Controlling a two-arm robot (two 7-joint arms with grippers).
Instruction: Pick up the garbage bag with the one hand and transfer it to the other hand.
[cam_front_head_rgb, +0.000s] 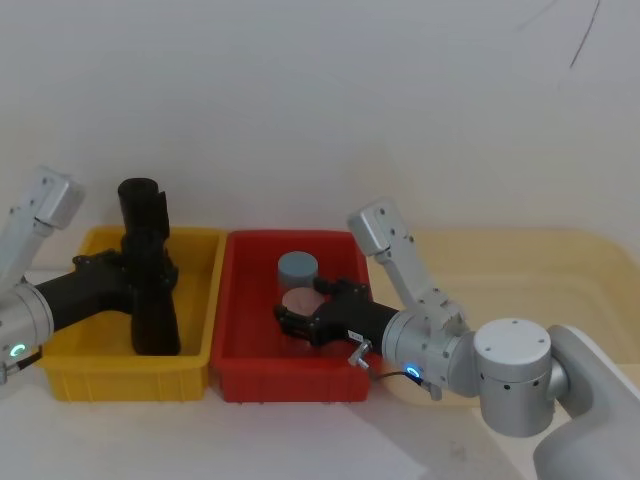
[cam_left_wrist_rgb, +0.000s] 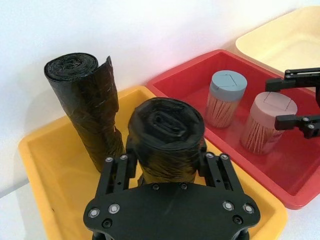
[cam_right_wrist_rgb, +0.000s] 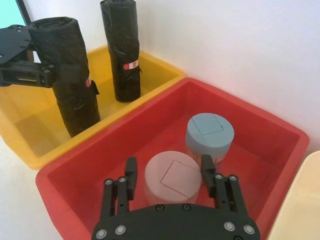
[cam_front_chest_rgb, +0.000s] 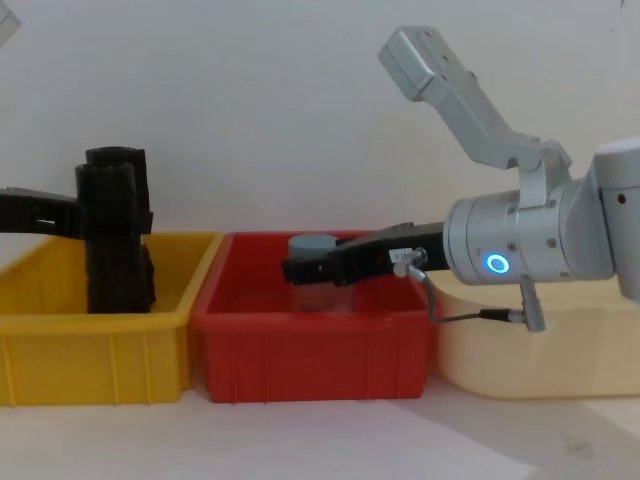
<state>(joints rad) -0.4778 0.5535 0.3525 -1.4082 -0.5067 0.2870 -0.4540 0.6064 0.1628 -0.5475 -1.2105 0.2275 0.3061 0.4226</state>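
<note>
Fingers (cam_left_wrist_rgb: 117, 172) of the left gripper (cam_left_wrist_rgb: 165, 156) open round the garbage bag (cam_left_wrist_rgb: 166, 125), upright in the yellow bin (cam_left_wrist_rgb: 45, 165) just beside a second black roll (cam_left_wrist_rgb: 82, 100). Right gripper (cam_right_wrist_rgb: 168, 164) in the red bin (cam_right_wrist_rgb: 90, 170), fingers spread either side of a pink-lidded jar (cam_right_wrist_rgb: 172, 181).

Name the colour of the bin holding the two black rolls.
The bin is yellow; left wrist view.

In the yellow bin (cam_left_wrist_rgb: 45, 165), the second roll (cam_left_wrist_rgb: 85, 100) stands just behind the bag (cam_left_wrist_rgb: 166, 127) between the left gripper's open fingers; bare floor lies on either side. In the red bin (cam_right_wrist_rgb: 105, 155), the grey jar (cam_right_wrist_rgb: 209, 132) crowds the pink jar (cam_right_wrist_rgb: 172, 182), which sits between the right gripper's (cam_right_wrist_rgb: 169, 167) spread jaws. The floor toward the yellow bin is bare.
</note>
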